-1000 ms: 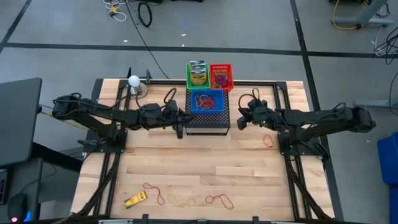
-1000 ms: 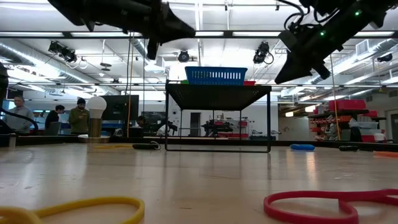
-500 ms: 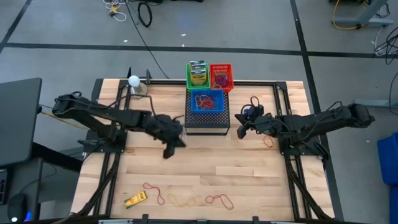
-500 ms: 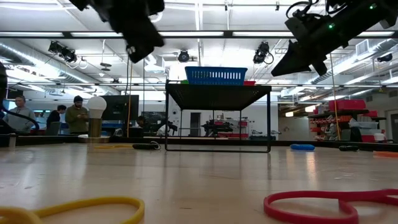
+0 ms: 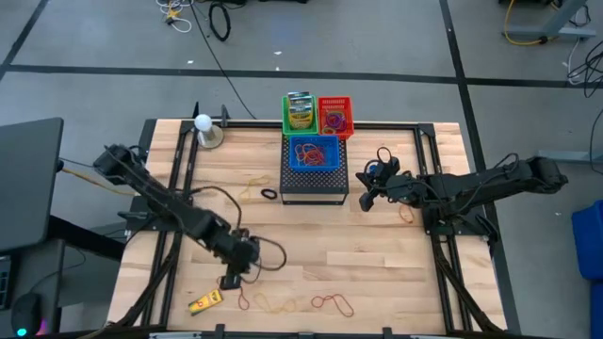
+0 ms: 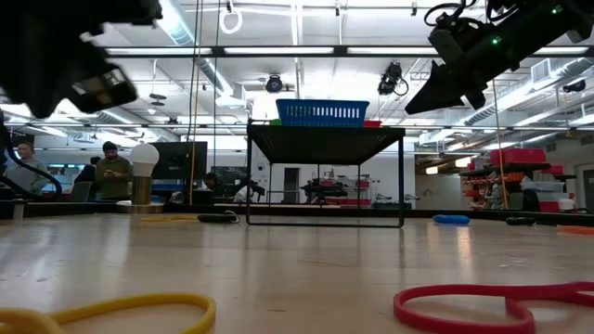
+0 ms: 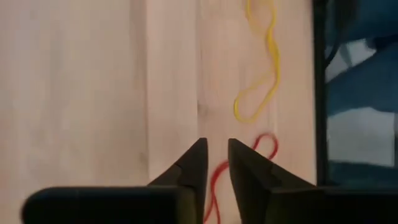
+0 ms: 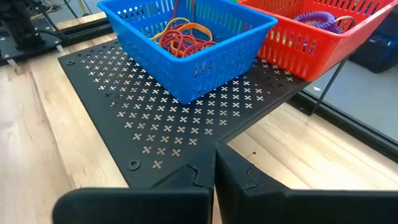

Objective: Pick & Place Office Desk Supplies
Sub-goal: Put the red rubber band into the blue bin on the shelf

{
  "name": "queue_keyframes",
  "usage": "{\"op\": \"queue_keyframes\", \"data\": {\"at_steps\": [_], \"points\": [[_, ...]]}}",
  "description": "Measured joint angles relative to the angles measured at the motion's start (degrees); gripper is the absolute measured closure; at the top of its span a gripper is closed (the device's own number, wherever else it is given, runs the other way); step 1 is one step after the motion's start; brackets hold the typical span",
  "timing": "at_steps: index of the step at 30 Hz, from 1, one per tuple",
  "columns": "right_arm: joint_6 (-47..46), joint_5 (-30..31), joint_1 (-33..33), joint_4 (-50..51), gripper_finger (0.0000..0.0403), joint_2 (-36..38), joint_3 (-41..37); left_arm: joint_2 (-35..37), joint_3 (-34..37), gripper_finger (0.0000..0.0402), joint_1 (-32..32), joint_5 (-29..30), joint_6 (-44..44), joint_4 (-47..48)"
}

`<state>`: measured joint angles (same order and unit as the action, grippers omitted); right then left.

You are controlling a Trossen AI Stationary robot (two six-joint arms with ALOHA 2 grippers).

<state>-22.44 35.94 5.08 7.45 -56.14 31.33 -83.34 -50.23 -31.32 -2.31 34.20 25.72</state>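
My left gripper (image 5: 229, 281) hangs low over the table's near left part, its fingers a narrow gap apart and empty. Its wrist view (image 7: 215, 149) shows a red rubber band (image 7: 247, 163) and a yellow one (image 7: 258, 81) lying flat on the wood just ahead. Red and tan rubber bands (image 5: 273, 302) and a small yellow item (image 5: 204, 302) lie by the near edge. My right gripper (image 5: 364, 199) is shut and empty, raised beside the right side of the black mesh stand (image 5: 314, 184). A black ring (image 5: 269, 194) lies left of the stand.
On the stand sit a blue basket (image 8: 186, 46) with rubber bands, a red basket (image 8: 323, 34) with coloured rings and a green basket (image 5: 299, 111) with printed boxes. One rubber band (image 5: 407, 213) lies under my right arm. A lamp bulb (image 5: 203, 123) stands at the far left.
My left gripper has swung away from the left side of the black stand, toward the table's near edge and left, and come down over the rubber bands there. My right gripper has shifted a little toward the near edge, then kept still.
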Motion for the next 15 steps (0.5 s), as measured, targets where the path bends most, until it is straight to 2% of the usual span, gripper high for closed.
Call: {"op": "queue_keyframes", "data": {"at_steps": [7,15], "points": [[1.4,0.0,0.0,0.0,0.0396,0.0,0.0,-6.3,0.0,0.0293,-3.9,-1.7,4.4,-0.2],[1.3,0.0,0.0,0.1,0.0396,0.0,0.0,-9.8,0.0,0.0287,-7.8,-2.2,2.5,-0.2]]}}
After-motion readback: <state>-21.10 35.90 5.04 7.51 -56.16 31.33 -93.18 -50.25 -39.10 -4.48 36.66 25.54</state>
